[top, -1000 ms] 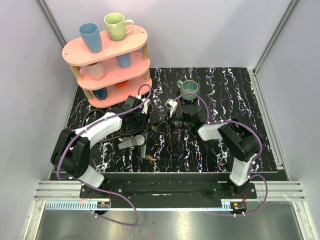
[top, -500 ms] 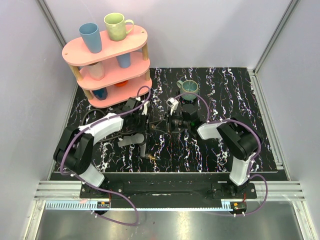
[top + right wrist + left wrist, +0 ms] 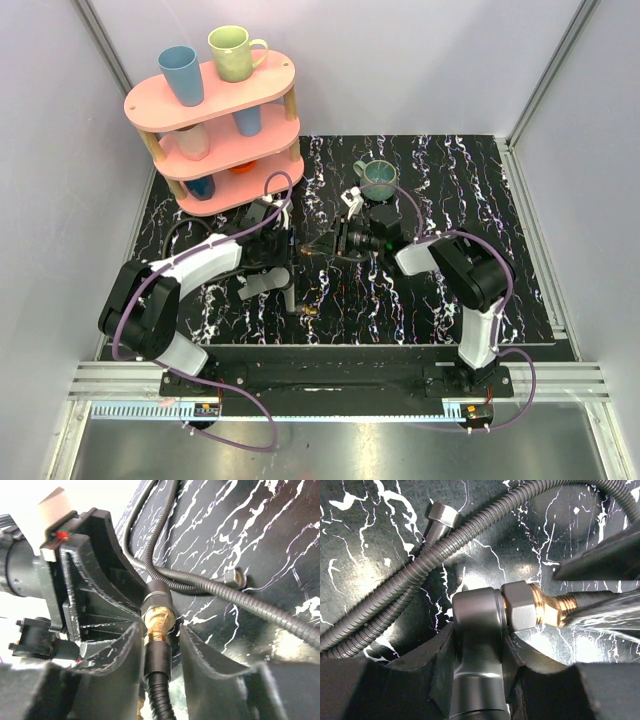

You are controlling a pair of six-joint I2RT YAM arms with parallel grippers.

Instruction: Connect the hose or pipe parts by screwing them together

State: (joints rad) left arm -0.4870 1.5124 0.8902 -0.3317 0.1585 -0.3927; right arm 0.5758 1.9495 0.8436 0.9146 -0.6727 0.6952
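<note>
In the left wrist view my left gripper (image 3: 479, 635) is shut on the dark grey stem (image 3: 476, 615) of a pipe part. Its hex nut (image 3: 521, 606) and brass threaded fitting (image 3: 550, 607) point right. In the right wrist view that brass fitting (image 3: 159, 620) meets the black end sleeve (image 3: 159, 657) of a hose. My right gripper (image 3: 161, 630) straddles the sleeve, with a gap on the right side. From above, both grippers (image 3: 290, 245) (image 3: 338, 240) meet at mid-mat. A grey fan-shaped piece (image 3: 262, 283) lies nearer, its brass tip (image 3: 308, 311) pointing right.
A ribbed hose (image 3: 485, 525) curls over the marbled mat, its loose end fitting (image 3: 442, 515) lying beside it. A teal mug (image 3: 379, 178) stands just behind the right gripper. A pink shelf rack (image 3: 215, 120) with cups fills the back left corner.
The left gripper's jaws have narrowed onto the grey stem. The right wrist has turned and shifted slightly left and back, and its jaws have eased apart a little.
</note>
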